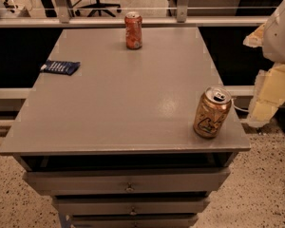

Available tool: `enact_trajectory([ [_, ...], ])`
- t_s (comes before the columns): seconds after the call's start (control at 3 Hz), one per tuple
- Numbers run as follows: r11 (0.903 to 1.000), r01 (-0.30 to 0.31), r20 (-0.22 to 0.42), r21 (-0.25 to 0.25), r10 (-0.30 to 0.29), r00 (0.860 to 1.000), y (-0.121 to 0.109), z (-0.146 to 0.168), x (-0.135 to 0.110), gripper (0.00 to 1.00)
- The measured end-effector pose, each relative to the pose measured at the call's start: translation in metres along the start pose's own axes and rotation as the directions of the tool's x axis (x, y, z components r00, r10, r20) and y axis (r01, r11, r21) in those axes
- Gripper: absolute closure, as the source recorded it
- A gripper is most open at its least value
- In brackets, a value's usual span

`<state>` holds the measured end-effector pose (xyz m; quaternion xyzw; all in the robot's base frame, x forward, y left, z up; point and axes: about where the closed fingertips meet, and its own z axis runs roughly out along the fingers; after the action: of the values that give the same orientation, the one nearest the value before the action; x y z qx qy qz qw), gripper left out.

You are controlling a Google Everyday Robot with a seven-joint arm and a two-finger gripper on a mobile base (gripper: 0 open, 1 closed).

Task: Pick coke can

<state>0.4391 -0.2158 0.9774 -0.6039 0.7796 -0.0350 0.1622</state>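
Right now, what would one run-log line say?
coke can: upright, far edge of table, ungrasped | gripper: right of table, away from coke can | gold can: near right corner

Dim, warm overhead light. Soft glare on the grey tabletop [168, 103]; the gripper [268, 96] at the right edge is brightly lit.
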Motion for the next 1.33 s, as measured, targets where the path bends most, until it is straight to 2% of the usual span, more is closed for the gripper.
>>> enact_trajectory([
  [0.33, 1.0000, 0.002, 0.004, 0.003, -0.002, 1.000, -0.001, 0.000, -0.001, 0.00],
  [0.67, 0.9997, 0.002, 0.118, 0.025, -0.004, 0.993, -0.033, 0.008, -0.031, 0.00],
  [1.0, 0.9991, -0.026, 0.283, 0.034, 0.015, 0.959, -0.090, 0.024, -0.084, 0.00],
  [1.33, 0.9970, -0.041, 0.444, 0.066, 0.007, 0.896, -0.146, 0.044, -0.139, 0.00],
])
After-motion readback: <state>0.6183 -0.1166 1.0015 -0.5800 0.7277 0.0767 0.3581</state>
